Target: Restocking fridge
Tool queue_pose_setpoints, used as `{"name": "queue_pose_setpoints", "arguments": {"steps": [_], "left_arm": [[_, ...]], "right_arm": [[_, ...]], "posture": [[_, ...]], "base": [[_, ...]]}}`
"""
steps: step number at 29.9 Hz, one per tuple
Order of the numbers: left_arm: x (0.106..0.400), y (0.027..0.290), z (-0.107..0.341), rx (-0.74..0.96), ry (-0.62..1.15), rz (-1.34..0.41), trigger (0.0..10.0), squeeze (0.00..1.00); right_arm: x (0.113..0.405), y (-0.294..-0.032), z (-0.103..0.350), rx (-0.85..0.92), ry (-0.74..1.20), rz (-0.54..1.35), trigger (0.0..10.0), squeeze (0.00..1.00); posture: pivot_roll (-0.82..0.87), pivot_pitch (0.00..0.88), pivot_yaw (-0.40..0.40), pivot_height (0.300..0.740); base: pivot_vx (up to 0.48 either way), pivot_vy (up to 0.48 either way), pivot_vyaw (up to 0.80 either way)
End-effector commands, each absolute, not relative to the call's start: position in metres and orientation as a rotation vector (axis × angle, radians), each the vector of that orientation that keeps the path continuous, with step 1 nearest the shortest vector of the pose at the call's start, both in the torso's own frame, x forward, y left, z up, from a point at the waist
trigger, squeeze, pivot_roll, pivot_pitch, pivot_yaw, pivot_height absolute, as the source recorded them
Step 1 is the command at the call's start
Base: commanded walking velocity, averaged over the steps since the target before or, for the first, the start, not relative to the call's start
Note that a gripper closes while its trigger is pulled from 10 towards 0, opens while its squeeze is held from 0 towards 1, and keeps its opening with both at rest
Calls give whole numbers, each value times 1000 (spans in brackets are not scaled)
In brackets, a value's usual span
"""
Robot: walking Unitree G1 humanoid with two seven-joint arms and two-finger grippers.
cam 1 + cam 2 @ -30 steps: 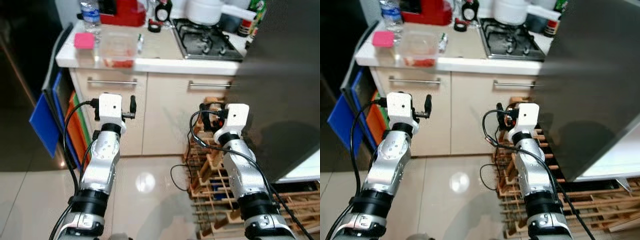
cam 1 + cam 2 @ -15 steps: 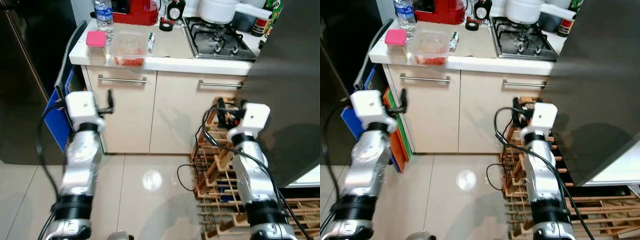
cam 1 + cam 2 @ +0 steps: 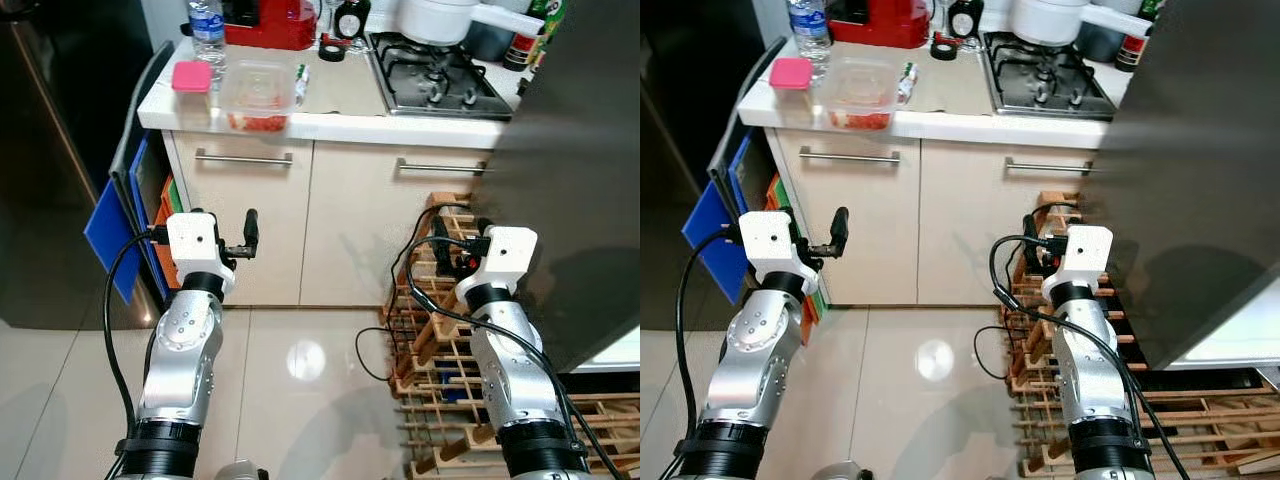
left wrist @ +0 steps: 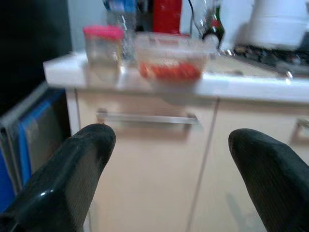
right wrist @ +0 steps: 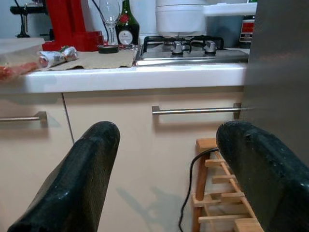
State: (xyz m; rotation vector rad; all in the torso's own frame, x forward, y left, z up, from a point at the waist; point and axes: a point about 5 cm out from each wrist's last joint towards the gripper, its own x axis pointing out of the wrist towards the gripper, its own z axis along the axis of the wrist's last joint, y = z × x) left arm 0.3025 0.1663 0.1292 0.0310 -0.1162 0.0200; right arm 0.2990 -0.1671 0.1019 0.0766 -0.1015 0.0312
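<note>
Both end effectors, left end effector (image 4: 169,179) and right end effector (image 5: 186,176), gape wide, holding nothing, facing one desk (image 3: 330,125) carrying one clear container (image 3: 258,95).

text: none legible | bottle labels (image 5: 126,36): too blurred to read

Ahead of you stands the counter (image 3: 330,118), with two cabinet doors below it. On its left end sit a lidded jar (image 3: 191,80), a bottle (image 3: 206,22) behind that, and a food container (image 3: 257,95) just right of the jar. The hob (image 3: 440,85) lies to the right, a pot (image 3: 440,18) at its back. Boards (image 3: 125,215) lean left of the cabinet; a wooden rack (image 3: 440,330) stands low on the right, beside the fridge door (image 3: 580,180)
</note>
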Motion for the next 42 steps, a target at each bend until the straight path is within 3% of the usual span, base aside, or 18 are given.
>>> {"name": "queue_pose_setpoints", "arguments": {"steps": [1,12,30,42], "left_arm": [[306,166,141,48,-157,31,10000,0],[320,146,172,83,-262,-43,10000,0],[296,129,190,25,-404,-95,10000,0],[313,132,175,44,-269,-17,10000,0]], "right_arm": [[304,-166,110,77,-125,35,10000,0],[309,-161,108,67,-115,62,10000,0],[315,-158,105,56,-99,115,10000,0],[319,-158,121,85,-165,95,10000,0]], "posture": [[27,0,-32,740],[35,0,-23,740],[67,0,-64,740],[43,0,-48,740]], "base": [[450,0,0],[442,0,0],[0,471,0],[0,29,0]]}}
